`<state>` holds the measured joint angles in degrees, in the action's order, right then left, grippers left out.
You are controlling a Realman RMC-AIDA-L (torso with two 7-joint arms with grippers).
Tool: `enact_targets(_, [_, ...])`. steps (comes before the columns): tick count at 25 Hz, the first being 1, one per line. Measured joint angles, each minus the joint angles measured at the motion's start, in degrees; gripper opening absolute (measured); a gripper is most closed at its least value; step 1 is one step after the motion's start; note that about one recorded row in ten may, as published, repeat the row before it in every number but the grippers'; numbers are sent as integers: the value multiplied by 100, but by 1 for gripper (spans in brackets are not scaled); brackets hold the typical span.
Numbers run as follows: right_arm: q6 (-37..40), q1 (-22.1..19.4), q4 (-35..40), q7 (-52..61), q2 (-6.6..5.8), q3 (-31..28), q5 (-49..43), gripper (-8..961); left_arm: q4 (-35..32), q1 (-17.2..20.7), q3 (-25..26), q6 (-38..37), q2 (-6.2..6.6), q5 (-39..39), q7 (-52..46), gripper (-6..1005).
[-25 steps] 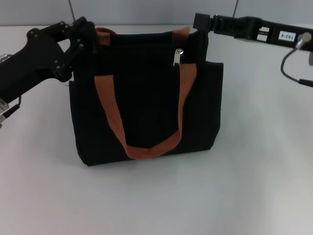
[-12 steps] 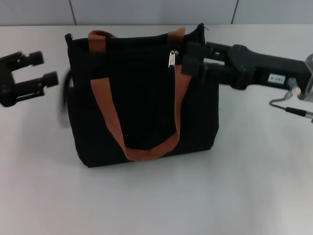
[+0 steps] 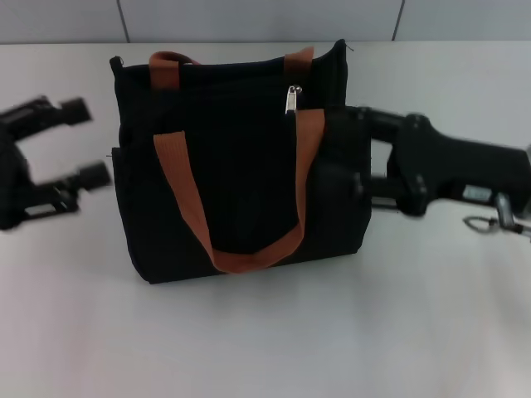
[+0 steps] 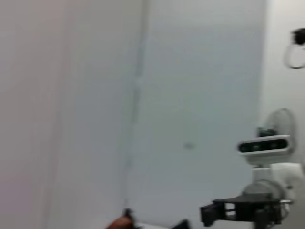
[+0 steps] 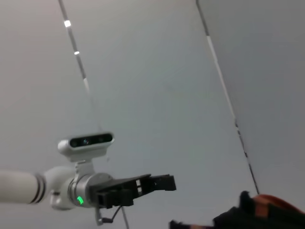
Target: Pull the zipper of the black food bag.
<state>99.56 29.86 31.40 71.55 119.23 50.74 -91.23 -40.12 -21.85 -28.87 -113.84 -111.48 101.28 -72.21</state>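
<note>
**Both arms flank the upright bag**

The left gripper (image 3: 79,143) hangs off the bag's left side, its two fingers spread wide with nothing between them, clear of the fabric. The right gripper (image 3: 340,178) sits low against the bag's right side pocket, dark on dark, its fingers open. The black food bag (image 3: 241,157) stands upright on the white table (image 3: 265,332), one orange-brown handle (image 3: 241,253) drooping down its front. The zipper (image 3: 292,98) hangs at the top edge, right of centre.
</note>
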Motion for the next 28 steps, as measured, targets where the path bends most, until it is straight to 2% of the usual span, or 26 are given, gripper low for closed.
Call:
enact_targets(1, [284, -89, -85, -638, 7, 18, -97, 773, 14, 42, -497, -101, -259, 39, 534, 827])
enact_targets(2, [284, -89, -85, -638, 7, 18, -97, 774, 14, 42, -497, -101, -259, 39, 534, 827])
enact_targets(5, [497, -239, -195, -1407, 14, 180, -216, 779, 86, 86, -966, -69, -429, 206, 920, 827])
enact_targets(6, [516, -283, -229, -1600, 11, 404, -346, 780, 284, 115, -1128, -51, -513, 453, 1188, 827])
enact_targets(13, [329, -320, -491, -1699, 17, 610, -1041, 791, 943, 190, -1153, 280, -595, 1022, 1742, 827])
enact_targets(18, [176, -274, -969, -2089, 20, 602, -1025, 798, 956, 233, -1156, 487, -656, 1142, 1806, 827])
enact_targets(28, [-54, -179, -1244, -2215, 35, 587, -1006, 801, 962, 208, -1159, 584, -656, 1216, 1859, 827])
